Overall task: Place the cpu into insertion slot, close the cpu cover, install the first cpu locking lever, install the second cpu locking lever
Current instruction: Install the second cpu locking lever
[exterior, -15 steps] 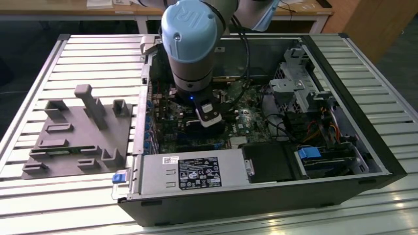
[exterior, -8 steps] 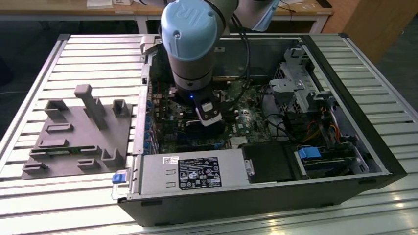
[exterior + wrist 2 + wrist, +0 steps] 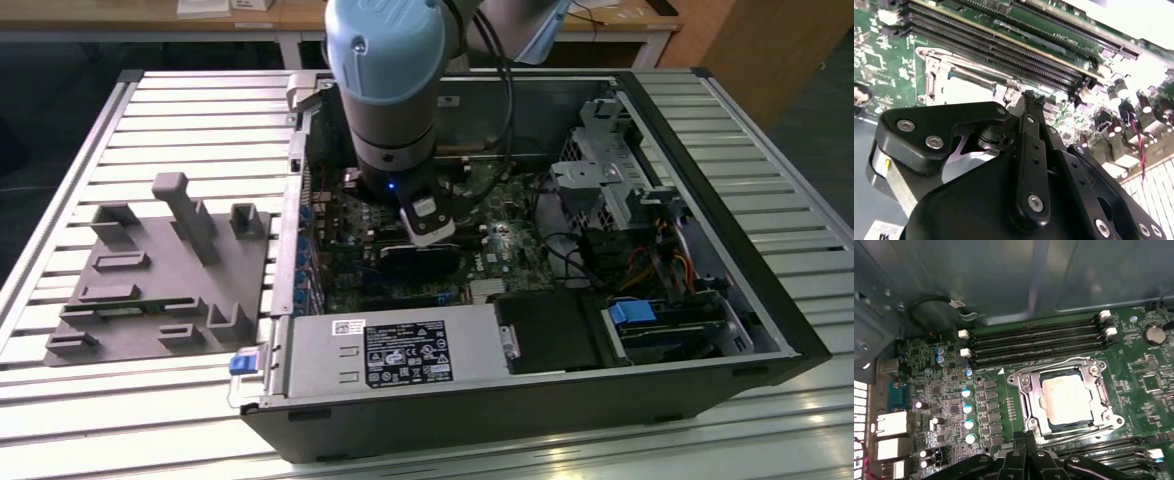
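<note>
Now | gripper fingertips together, empty | beside cpu cover, cpu seated

Printed labels on the power supply

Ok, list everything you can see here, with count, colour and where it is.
computer case: one, black, lying open on the slatted table
motherboard: one, green, inside the case
cpu: one, pale silver-tan, seated in the insertion slot
cpu cover: one, silver-grey frame, down around the cpu
memory slots: several, black, beside the socket
fixture tray: one, grey, at the exterior view's left
power supply: one, grey, near case edge
arm: one, blue-grey, above the board
hand: one, black, beside the socket
</note>
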